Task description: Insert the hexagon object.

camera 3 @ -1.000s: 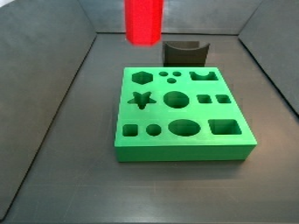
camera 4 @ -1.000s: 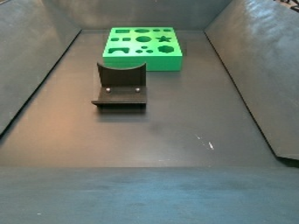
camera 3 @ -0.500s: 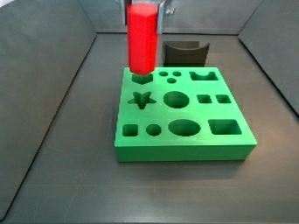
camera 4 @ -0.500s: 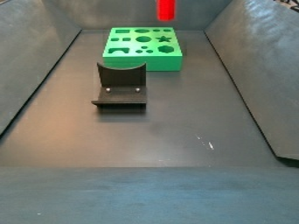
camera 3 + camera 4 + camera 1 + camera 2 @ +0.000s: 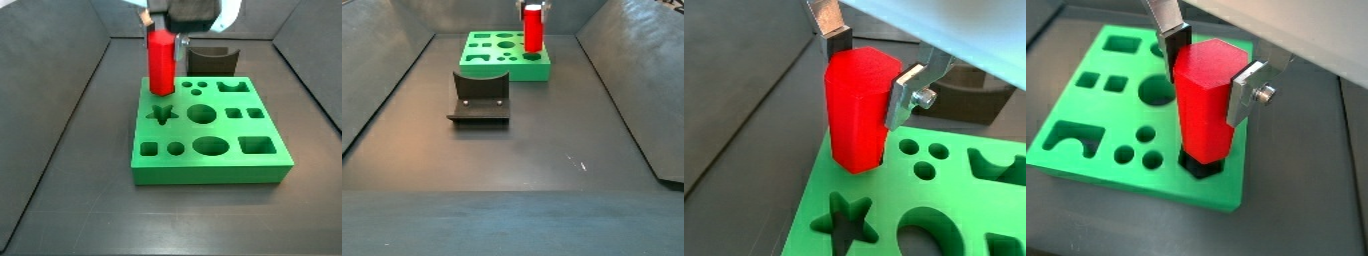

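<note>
The hexagon object [image 5: 162, 58] is a glossy red peg, held upright over the green block [image 5: 214, 150] with shaped holes. My gripper [image 5: 170, 24] is shut on the peg's upper part. In both wrist views the silver fingers [image 5: 902, 93] [image 5: 1173, 48] clamp two opposite faces of the peg [image 5: 858, 115] [image 5: 1205, 105]. Its lower end sits at the mouth of the dark hexagon hole [image 5: 1204, 167] at a corner of the block [image 5: 1100, 110]. In a side view the peg [image 5: 533, 28] stands on the block's [image 5: 496, 60] far left part.
The dark fixture [image 5: 478, 98] stands on the floor beside the block; it also shows behind the block in a side view [image 5: 214, 57]. Star, round and square holes [image 5: 201, 113] surround the peg. Grey walls [image 5: 629, 80] enclose the floor.
The gripper and the red peg have come down from high above the block; the peg's lower end is now at the hexagon hole. Block and fixture have not moved.
</note>
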